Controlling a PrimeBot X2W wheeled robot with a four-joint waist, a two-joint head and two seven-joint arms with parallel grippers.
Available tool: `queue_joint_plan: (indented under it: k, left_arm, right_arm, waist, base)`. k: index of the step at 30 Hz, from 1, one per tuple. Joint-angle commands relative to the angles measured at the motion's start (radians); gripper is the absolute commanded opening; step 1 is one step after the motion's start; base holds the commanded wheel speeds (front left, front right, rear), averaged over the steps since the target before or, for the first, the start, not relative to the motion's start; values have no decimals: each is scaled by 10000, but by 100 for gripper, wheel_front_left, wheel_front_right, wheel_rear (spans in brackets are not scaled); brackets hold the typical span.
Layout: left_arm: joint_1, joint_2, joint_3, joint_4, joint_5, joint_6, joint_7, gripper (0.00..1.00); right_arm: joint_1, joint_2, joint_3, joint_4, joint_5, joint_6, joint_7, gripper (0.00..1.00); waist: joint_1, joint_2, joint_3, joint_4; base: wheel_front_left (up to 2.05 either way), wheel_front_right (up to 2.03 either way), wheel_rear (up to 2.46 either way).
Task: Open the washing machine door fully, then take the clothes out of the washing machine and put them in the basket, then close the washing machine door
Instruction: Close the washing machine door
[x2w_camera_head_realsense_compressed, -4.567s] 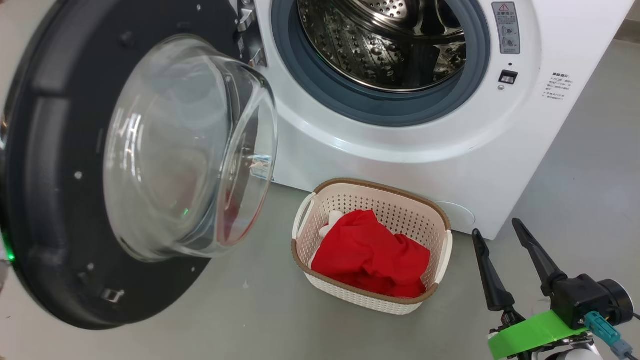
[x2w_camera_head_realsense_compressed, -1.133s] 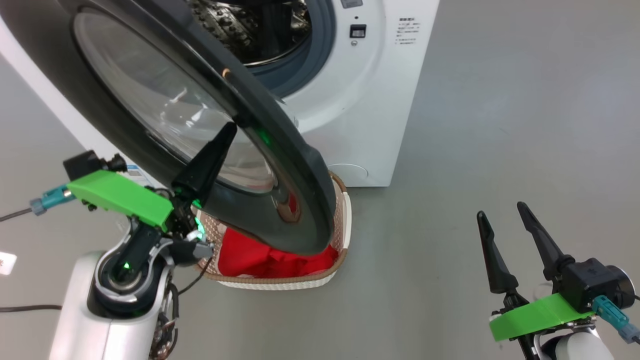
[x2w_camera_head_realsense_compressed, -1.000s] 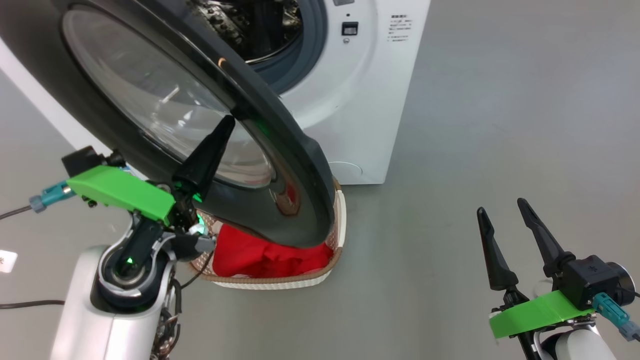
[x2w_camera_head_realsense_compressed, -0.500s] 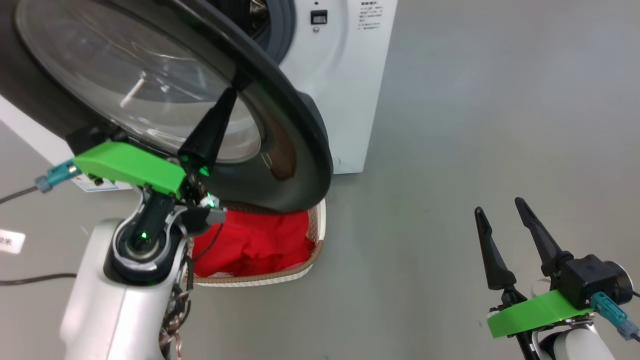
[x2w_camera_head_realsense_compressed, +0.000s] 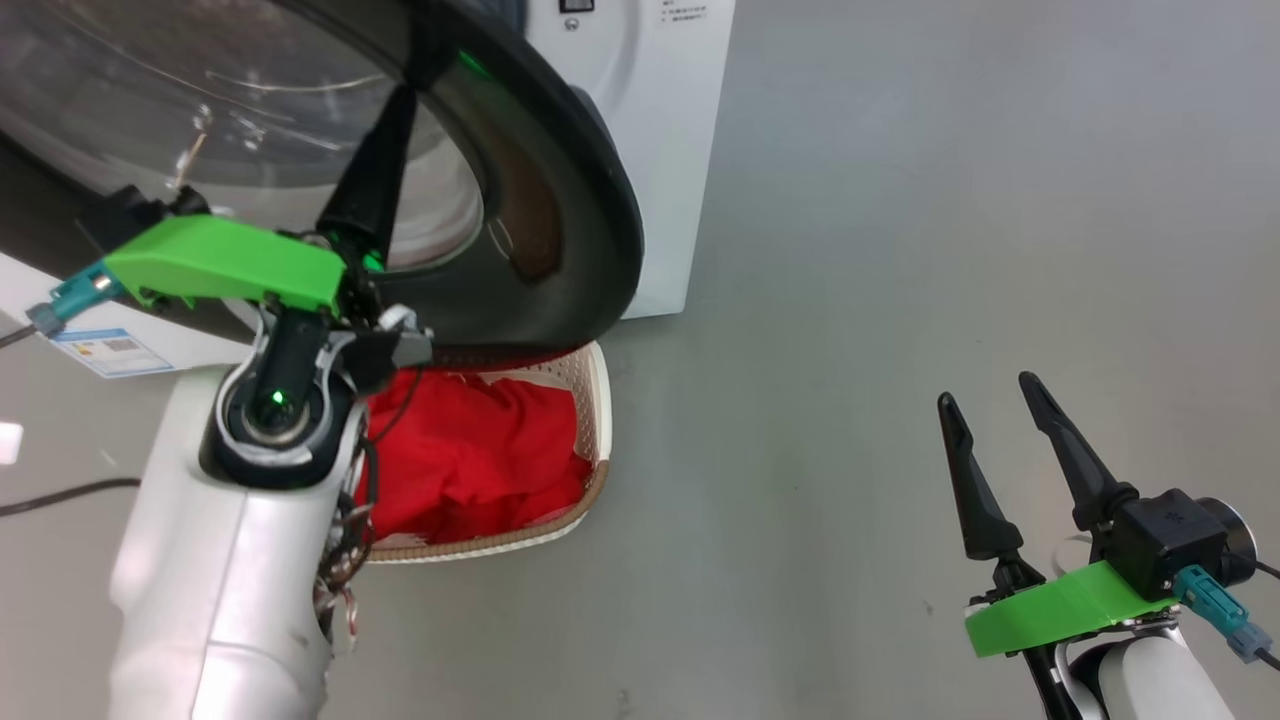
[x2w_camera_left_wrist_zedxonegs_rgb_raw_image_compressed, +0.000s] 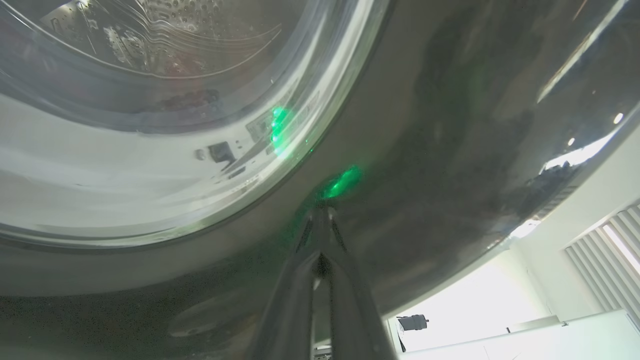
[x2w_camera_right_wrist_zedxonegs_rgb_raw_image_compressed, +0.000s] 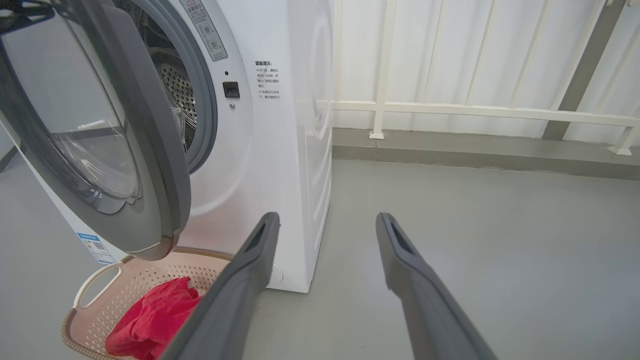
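Washing machine door (x2w_camera_head_realsense_compressed: 575, 190), glossy black around its clear bulging window, is standing ajar off the white washing machine (x2w_camera_head_realsense_compressed: 665, 150), overhanging the basket (x2w_camera_head_realsense_compressed: 601, 400) of red clothes (x2w_camera_head_realsense_compressed: 470, 450). Left gripper (x2w_camera_head_realsense_compressed: 401, 102) is angling upward, fingers pinched together against the door's rim; right gripper (x2w_camera_head_realsense_compressed: 986, 392) is hanging spread and empty, well aside.

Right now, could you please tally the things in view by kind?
Washing machine: 1
Basket: 1
Heap of red clothes: 1
Claws: 2 (left claw shut, right claw open)
Total: 5
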Motion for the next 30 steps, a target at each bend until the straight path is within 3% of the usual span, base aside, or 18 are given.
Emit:
queue_joint_plan:
  k: [1, 13, 30]
  left_arm:
    - [-402, 187, 265, -167, 42, -183, -88, 0]
    - [-1531, 187, 145, 976, -65, -808, -537, 0]
    - [-2316, 187, 50, 1855, -49, -1200, -653, 0]
  right_arm:
    - [-290, -77, 205, -240, 25, 48, -65, 100]
    - [-542, -77, 273, -239, -21, 48, -65, 100]
    - [-696, -77, 325, -224, 46, 48, -65, 100]
  waist:
    - [0, 0, 81, -79]
    - [0, 0, 498, -360]
    - [0, 0, 738, -666]
  base:
    - [0, 0, 0]
    - [0, 0, 0]
    - [0, 0, 0]
